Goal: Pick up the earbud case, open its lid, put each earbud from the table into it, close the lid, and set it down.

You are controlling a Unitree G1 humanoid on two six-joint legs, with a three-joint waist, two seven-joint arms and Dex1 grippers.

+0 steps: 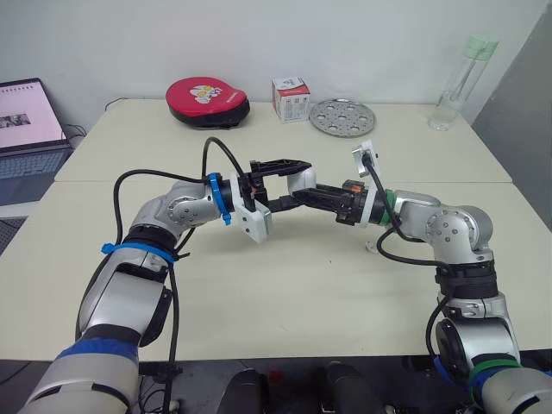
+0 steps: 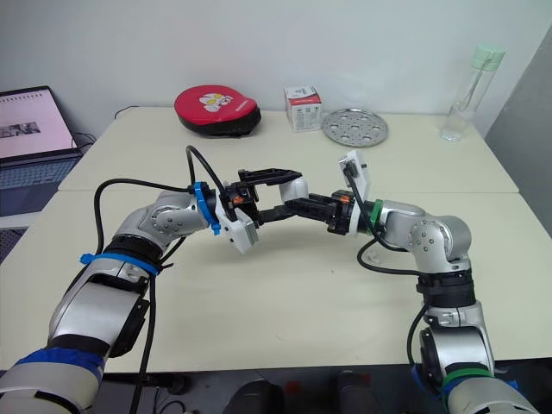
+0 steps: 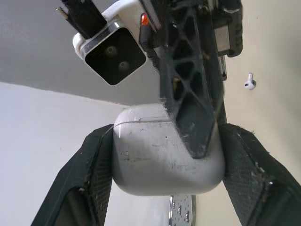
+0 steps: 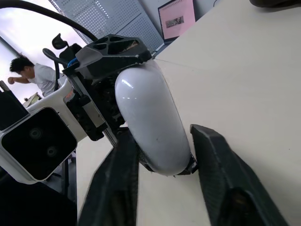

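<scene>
The white earbud case [image 1: 302,183] hangs above the middle of the table with its lid shut. My left gripper [image 1: 296,183] is shut on it, one pad against each side [image 3: 167,150]. From the right, my right gripper [image 1: 291,197] reaches in and its fingers are closing on the case across its broad faces [image 4: 155,122]; one finger [image 3: 188,94] lies over the front face. One white earbud [image 1: 369,247] lies on the table under my right forearm, also seen past the case [image 3: 249,81].
At the back of the table stand a red round pouch [image 1: 208,101], a small box [image 1: 291,97], a perforated metal plate [image 1: 342,116] and a clear bottle [image 1: 461,82]. A laptop [image 1: 26,129] sits at the far left. A person [image 4: 33,75] is in the background.
</scene>
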